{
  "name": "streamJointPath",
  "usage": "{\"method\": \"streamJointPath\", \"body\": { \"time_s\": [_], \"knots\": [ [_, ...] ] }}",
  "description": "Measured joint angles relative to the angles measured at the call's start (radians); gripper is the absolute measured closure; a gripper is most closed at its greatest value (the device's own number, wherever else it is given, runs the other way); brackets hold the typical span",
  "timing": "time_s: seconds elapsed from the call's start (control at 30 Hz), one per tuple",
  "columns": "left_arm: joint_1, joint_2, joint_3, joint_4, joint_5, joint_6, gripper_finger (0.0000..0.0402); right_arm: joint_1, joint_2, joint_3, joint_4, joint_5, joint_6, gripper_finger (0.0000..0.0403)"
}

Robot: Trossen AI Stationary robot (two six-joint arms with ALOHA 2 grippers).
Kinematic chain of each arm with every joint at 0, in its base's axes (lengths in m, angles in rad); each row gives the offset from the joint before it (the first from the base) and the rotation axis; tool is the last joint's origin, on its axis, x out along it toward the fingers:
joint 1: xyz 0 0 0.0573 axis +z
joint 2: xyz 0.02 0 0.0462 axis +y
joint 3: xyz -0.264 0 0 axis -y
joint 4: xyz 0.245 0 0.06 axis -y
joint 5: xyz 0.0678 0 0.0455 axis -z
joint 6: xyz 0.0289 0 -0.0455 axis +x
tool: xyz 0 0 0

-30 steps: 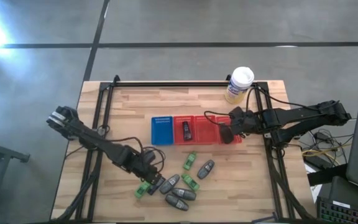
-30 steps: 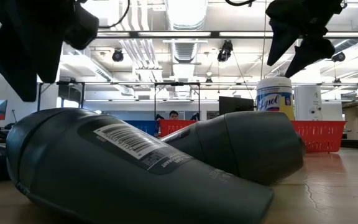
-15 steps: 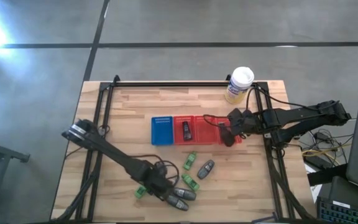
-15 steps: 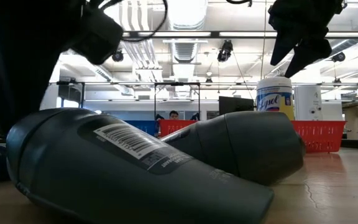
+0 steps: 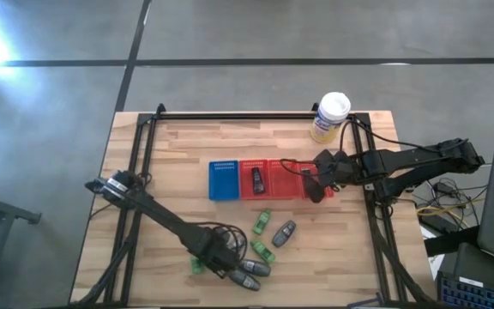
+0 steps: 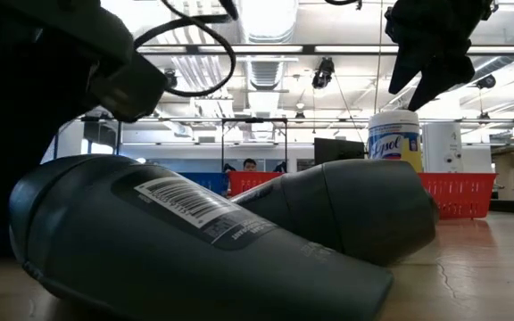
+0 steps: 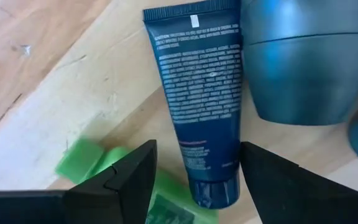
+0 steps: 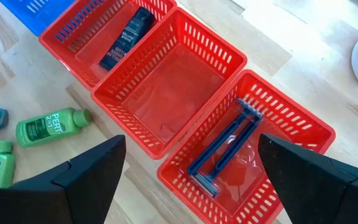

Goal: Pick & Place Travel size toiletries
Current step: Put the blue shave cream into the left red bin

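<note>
The toiletries lie in a cluster near the table's front edge: grey oval containers (image 5: 256, 269), green bottles (image 5: 262, 251) and a dark blue tube (image 7: 197, 106). My left gripper (image 7: 197, 148) points down over the cluster, open. Its fingers stand on either side of the tube's cap end (image 7: 215, 193); the tube lies flat on the wood. In the high view this gripper (image 5: 223, 262) hides the tube. My right gripper (image 8: 191, 140) hangs open above the red trays (image 8: 166, 93) and holds nothing. One tray holds a dark tube (image 8: 126, 34), another blue razors (image 8: 225, 146).
A blue tray (image 5: 224, 178) stands left of the red trays (image 5: 273, 178). A yellowish canister with a white lid (image 5: 330, 116) is at the far right. More green bottles (image 5: 262, 221) and a grey container (image 5: 284, 232) lie between trays and cluster. Two grey containers (image 6: 194, 241) fill the low view.
My left gripper has moved toward the table's near edge, sinking onto the cluster of toiletries and tipping to point straight down. The green bottle by this gripper has turned; the other toiletries have stayed where they lay.
</note>
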Motion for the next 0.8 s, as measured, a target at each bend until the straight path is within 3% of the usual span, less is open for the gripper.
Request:
{"method": "streamJointPath", "body": {
  "time_s": [0.43,0.8],
  "knots": [
    [0.003,-0.003,-0.069,0.098,0.003,0.021,0.0180,0.000,0.000,0.000,0.003,0.004,0.000,0.0039],
    [0.070,-0.094,-0.070,0.073,-0.014,0.086,0.0335,0.000,0.000,-0.004,0.003,0.008,-0.011,0.0039]
  ]
}}
